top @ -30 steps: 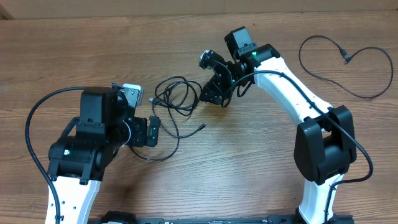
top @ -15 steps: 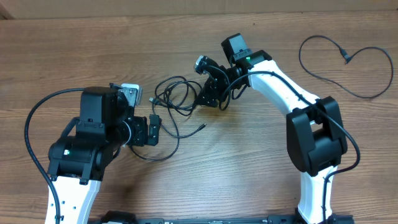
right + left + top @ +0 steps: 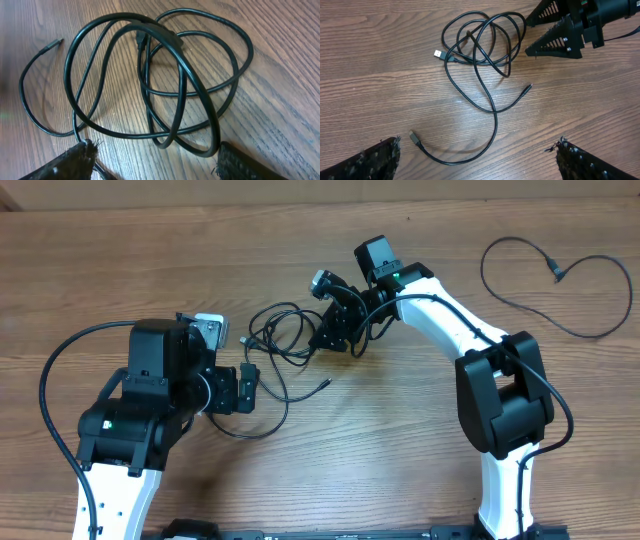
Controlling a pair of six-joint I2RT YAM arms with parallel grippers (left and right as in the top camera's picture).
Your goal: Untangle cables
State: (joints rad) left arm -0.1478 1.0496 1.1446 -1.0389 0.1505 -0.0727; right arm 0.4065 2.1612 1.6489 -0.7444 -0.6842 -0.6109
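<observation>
Near the middle of the tabletop [image 3: 400,450], the tangled cables [image 3: 285,335] lie as a loose knot of overlapping loops. Three ends trail out of it. A flat plug [image 3: 438,54] sits on the left, a thin tip [image 3: 527,89] points right, and a small plug [image 3: 413,135] ends a long tail curving to the near side. Far off to the right a lone cable [image 3: 560,280] lies in an open curve, well apart from the knot.

The right claw [image 3: 330,338] sits at the right edge of the knot with its fingers spread. Its wrist view shows the loops just ahead of and between the fingers, with nothing pinched. The left claw [image 3: 250,387] is also spread and holds nothing; it sits beside the long tail, to the near left of the knot.

The step in hand looks like choosing a first hold, and the separating seems not yet begun. The next move calls for the right claw to close on a single strand, best the topmost loop, not a bundle. The left claw would do well to pin the tail or a plug, so that a pull draws one loop free and does not drag the whole knot along.
</observation>
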